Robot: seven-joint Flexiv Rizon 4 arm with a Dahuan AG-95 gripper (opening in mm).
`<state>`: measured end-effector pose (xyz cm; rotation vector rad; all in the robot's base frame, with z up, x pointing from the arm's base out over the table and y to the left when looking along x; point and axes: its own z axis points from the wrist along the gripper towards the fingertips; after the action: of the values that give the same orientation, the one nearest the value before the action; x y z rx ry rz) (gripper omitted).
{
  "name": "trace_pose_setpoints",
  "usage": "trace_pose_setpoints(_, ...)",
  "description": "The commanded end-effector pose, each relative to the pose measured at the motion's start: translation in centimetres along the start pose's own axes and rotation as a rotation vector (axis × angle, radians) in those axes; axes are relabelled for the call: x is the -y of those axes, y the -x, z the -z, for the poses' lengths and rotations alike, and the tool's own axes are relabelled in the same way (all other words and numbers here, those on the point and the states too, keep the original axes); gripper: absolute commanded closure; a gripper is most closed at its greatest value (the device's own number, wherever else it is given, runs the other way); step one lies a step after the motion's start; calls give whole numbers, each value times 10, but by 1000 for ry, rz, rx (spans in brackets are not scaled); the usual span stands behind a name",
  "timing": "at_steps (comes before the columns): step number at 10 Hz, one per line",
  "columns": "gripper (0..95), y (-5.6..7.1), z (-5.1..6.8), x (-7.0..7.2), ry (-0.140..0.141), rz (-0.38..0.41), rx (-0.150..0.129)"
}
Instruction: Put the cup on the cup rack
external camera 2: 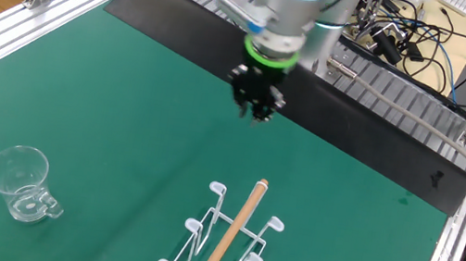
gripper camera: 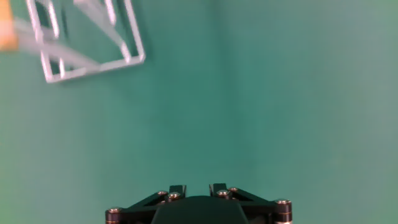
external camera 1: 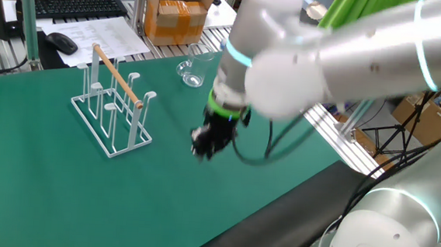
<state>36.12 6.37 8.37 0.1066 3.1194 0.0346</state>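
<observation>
Hand view shows you the end effector [gripper camera: 193, 188] nearly closed and empty, cup rack [gripper camera: 87, 46] ahead-left, above green desk [gripper camera: 261, 99].

The cup [external camera 2: 19, 179] is a small see-through glass mug with a handle on its side. It stands upright on the green mat, with its open mouth facing up. In the other fixed view its handle sticks out low, toward the right. Nothing is inside it and nothing touches it.

The cup rack [external camera 1: 113, 104] is made of thin white wire. It has a box-shaped base, pegs that stand straight up, and 1 light wooden rod along the top. It stands upright on the same mat. The pegs are bare. The cup is well apart from the rack.
</observation>
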Motion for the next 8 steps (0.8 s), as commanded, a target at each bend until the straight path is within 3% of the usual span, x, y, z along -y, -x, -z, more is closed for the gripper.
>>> trace_pose_setpoints(1, 950, -25, -10, -25, -8, -45, -20)
trace_pose_setpoints(2, 950, -25, -9, -25, -3, -55, -24)
trace_pose_setpoints(3, 950, -26, -2, -27, 9, -161, -15)
trace_pose_setpoints(4, 950, -25, -10, -25, 27, -95, -24)
trace_pose_setpoints(5, 950, -25, -9, -26, -116, -80, 6)
trace_pose_setpoints(6, 950, -26, -7, -29, -135, -95, 10)
trace_pose_setpoints(7, 950, -25, 8, -38, -35, -178, -32)
trace_pose_setpoints(8, 950, -20, 14, -43, -30, -184, -46)
